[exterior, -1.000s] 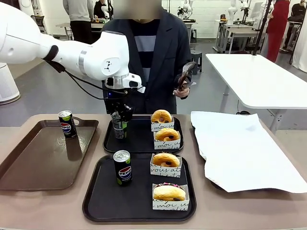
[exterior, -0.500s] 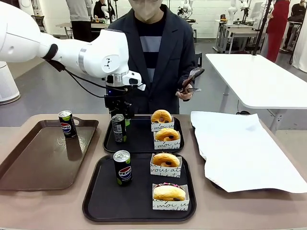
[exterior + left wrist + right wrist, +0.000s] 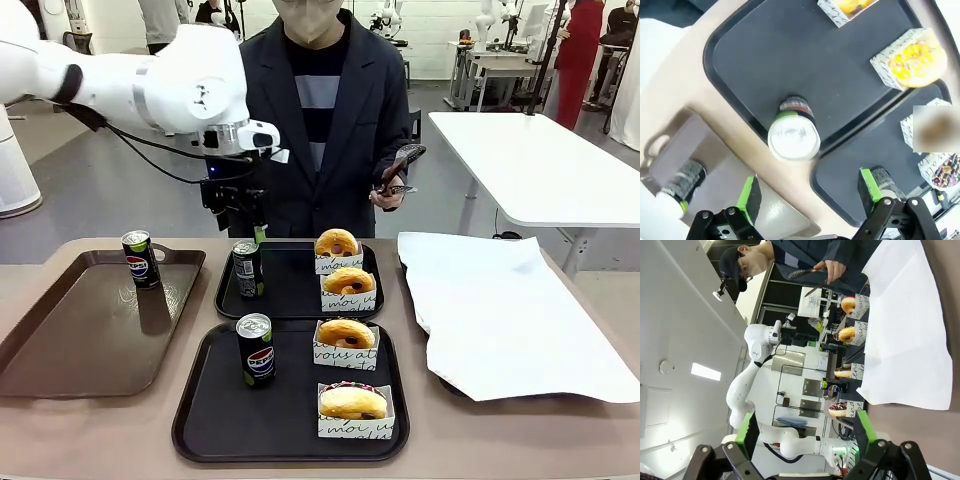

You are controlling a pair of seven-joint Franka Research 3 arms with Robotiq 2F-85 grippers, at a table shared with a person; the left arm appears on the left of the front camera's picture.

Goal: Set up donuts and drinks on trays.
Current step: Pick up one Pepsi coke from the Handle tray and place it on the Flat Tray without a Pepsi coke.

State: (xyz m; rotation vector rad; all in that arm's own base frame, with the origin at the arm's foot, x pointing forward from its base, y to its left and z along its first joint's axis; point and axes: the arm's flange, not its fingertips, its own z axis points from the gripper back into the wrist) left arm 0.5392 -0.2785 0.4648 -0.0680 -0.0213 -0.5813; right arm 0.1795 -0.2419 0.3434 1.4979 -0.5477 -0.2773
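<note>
Matt black plastic trays (image 3: 300, 290); glossy metal cans (image 3: 248, 268); paper donut sleeves (image 3: 347, 355).

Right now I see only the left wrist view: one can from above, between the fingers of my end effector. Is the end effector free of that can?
Observer: Yes. In the front view the left end effector hangs open just above the top of the far can and does not grip it. The can stands upright on the far black tray.
Operator: Is the near tray complete?
Observer: The near black tray carries the near can and two sleeved donuts.
Operator: Is the person reaching in?
Observer: No. The person's hand holds tongs up at chest height, beyond the table.
</note>
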